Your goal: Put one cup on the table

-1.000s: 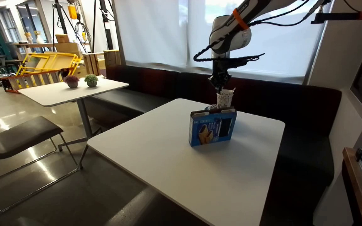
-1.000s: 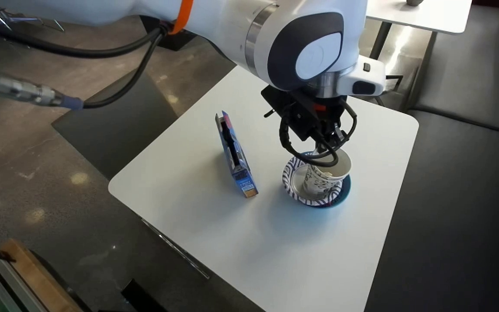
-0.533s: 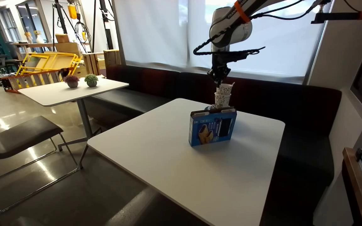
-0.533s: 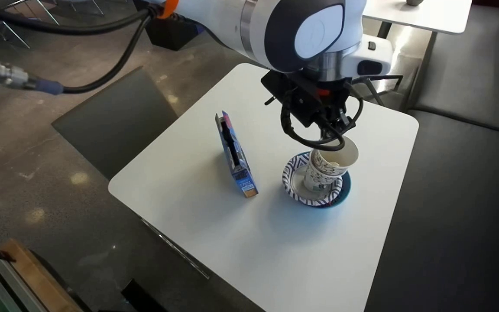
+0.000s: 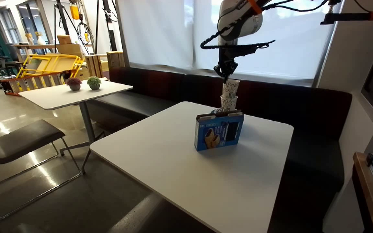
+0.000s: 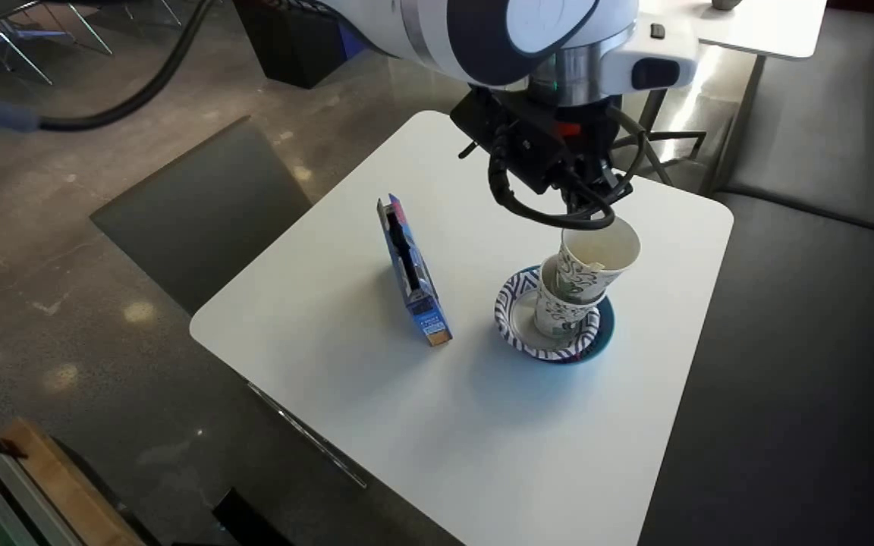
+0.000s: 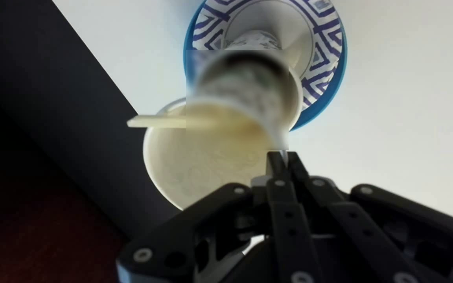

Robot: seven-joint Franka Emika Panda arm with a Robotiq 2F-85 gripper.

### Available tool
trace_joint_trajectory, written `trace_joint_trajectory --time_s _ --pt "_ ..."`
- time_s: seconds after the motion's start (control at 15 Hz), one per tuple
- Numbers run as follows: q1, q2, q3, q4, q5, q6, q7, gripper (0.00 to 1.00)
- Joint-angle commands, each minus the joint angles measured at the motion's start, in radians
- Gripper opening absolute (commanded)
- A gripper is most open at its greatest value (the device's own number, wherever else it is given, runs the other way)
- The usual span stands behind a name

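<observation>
My gripper is shut on the rim of a pale patterned paper cup, which shows in both exterior views. A pale flat stick pokes over this cup's rim. Below it a second, similar cup stands upright on a patterned plate set on a blue dish. The held cup's base is at the lower cup's mouth; I cannot tell whether it is fully out. All stand on the white table. The fingertips are partly hidden by a cable in an exterior view.
A blue box stands upright on the table beside the plate. A dark bench runs along one table edge. A chair and a smaller table with potted plants stand farther off.
My gripper has risen with the upper cup in it. The upper cup has slid up out of the lower cup, which stays on the plate. The box has not moved.
</observation>
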Motion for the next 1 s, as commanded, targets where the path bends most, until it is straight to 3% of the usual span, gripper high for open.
trace_joint_trajectory --time_s 0.0,0.73,0.93 --pt "0.02 -0.069 -0.012 -0.076 -0.034 0.019 0.016 0.01" --pt "0.035 -0.204 0.006 -0.186 -0.055 0.02 0.004 0.01" --pt "0.04 -0.251 0.049 -0.262 -0.034 0.114 -0.074 0.01"
